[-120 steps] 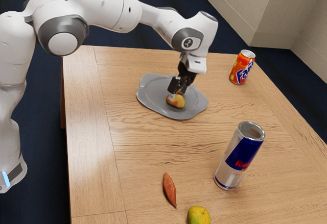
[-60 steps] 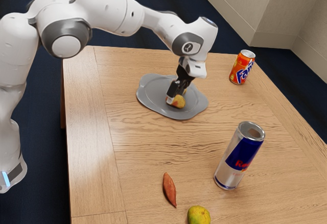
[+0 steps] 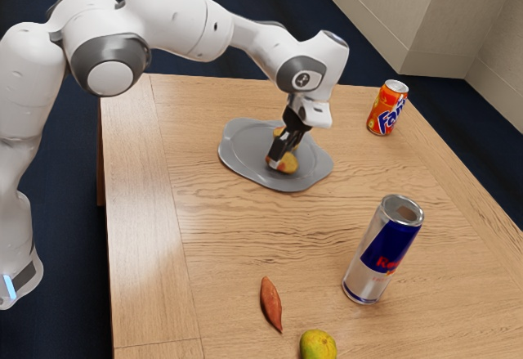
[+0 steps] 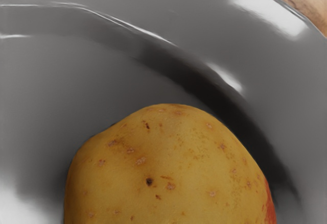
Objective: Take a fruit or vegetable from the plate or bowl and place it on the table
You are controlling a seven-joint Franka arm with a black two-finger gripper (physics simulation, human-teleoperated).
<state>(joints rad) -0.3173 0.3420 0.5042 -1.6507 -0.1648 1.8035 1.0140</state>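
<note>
Your claw [image 3: 282,161] is at a potato [image 4: 171,173], its grip unclear, on a gray plate [image 3: 232,161] toward the wooden table's [image 3: 221,240] far edge; dark blue floor [image 3: 364,60] and pale wall [image 3: 388,7] lie beyond.

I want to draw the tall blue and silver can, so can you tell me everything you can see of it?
The tall can is slim, round and shiny like metal. Its side has silver and deep blue areas with red letters, and a thin blue band runs near the bottom. The silvery rim circles a top with a brownish patch; I can't tell if it's open. It stands upright on the wooden table, which is all that touches it.
</note>
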